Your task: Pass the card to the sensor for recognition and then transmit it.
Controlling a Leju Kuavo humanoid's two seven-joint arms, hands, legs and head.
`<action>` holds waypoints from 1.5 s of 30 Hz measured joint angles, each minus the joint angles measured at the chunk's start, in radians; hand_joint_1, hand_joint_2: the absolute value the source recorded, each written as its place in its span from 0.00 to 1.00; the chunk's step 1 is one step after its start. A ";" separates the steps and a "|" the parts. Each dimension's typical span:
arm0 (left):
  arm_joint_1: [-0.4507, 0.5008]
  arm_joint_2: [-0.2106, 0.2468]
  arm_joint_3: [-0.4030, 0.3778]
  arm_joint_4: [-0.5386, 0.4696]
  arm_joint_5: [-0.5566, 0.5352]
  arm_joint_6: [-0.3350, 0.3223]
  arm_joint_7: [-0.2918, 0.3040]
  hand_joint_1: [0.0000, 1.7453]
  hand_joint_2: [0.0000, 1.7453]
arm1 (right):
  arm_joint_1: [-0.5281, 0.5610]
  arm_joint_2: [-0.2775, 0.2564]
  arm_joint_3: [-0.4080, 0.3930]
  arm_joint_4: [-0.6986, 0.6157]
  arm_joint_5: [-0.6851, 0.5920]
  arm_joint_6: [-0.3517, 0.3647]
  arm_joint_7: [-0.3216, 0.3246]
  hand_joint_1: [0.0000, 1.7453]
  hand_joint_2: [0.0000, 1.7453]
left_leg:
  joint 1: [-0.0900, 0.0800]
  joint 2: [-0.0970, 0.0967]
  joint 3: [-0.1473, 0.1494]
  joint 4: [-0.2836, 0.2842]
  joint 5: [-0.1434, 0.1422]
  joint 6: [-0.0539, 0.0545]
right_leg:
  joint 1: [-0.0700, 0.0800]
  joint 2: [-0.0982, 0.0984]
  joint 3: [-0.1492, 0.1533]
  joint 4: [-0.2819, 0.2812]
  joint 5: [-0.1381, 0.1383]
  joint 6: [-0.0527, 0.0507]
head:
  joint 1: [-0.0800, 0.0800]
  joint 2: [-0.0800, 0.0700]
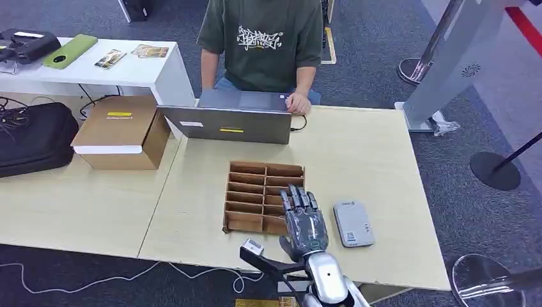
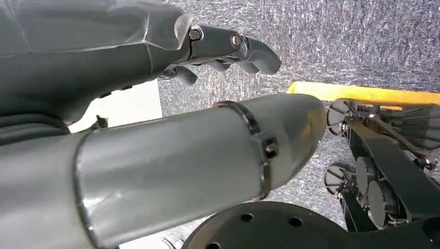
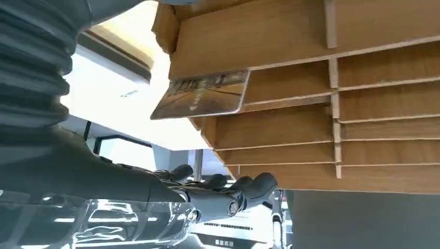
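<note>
On the light wooden table [image 1: 358,153], a brown wooden rack with two columns of slots [image 1: 255,192] sits near the front edge. The right robot hand [image 1: 304,217] hovers over the rack's right column, palm down, fingers stretched forward side by side and holding nothing. Just right of the rack lies a flat grey card sensor [image 1: 353,223]; its small print is too fine to read. Behind the rack stands an open grey laptop [image 1: 227,123] with a yellow strip and a white label on its lid, both illegible. A person in a dark green T-shirt [image 1: 262,38] with white lettering that cannot be made out rests a hand at the laptop. Left of the rack, on a neighbouring table, sits a brown cardboard box [image 1: 121,131] with a yellow label.

The right wrist view shows a gold-toned patterned card [image 3: 202,95] sticking out of one slot of the rack, apart from the fingers [image 3: 238,194]. In the left wrist view, the left robot hand [image 2: 228,49] hangs over grey carpet, fingers loosely curled, nothing in them.
</note>
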 joint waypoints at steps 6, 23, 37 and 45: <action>0.000 0.004 0.000 0.000 -0.002 0.000 0.000 0.00 0.00 | 0.000 -0.018 0.002 0.000 0.000 -0.003 -0.002 0.00 1.00 | 0.000 0.000 0.000 0.000 0.000 0.000 | 0.000 0.000 0.000 0.000 0.000 0.000 | 0.000 0.000; -0.001 0.007 0.000 0.000 -0.011 0.003 0.000 0.00 0.00 | 0.001 -0.032 0.003 -0.002 0.000 -0.003 -0.006 0.00 1.00 | 0.000 0.000 0.000 0.000 0.000 0.000 | 0.000 0.000 0.000 0.000 0.000 0.000 | 0.000 0.000; -0.002 0.008 0.000 0.000 -0.012 0.007 0.000 0.00 0.00 | 0.008 -0.033 0.003 -0.003 0.000 -0.002 -0.010 1.00 1.00 | 0.000 0.000 0.000 0.000 0.000 0.000 | 0.000 0.000 0.000 0.000 0.000 0.000 | 0.000 0.000; -0.003 0.008 0.000 0.000 -0.010 0.010 0.000 0.00 0.00 | 0.008 -0.033 0.003 -0.019 0.000 0.002 -0.018 1.00 1.00 | 0.000 0.000 0.000 0.000 0.000 0.000 | 0.000 0.000 0.000 0.000 0.000 0.000 | 0.000 0.000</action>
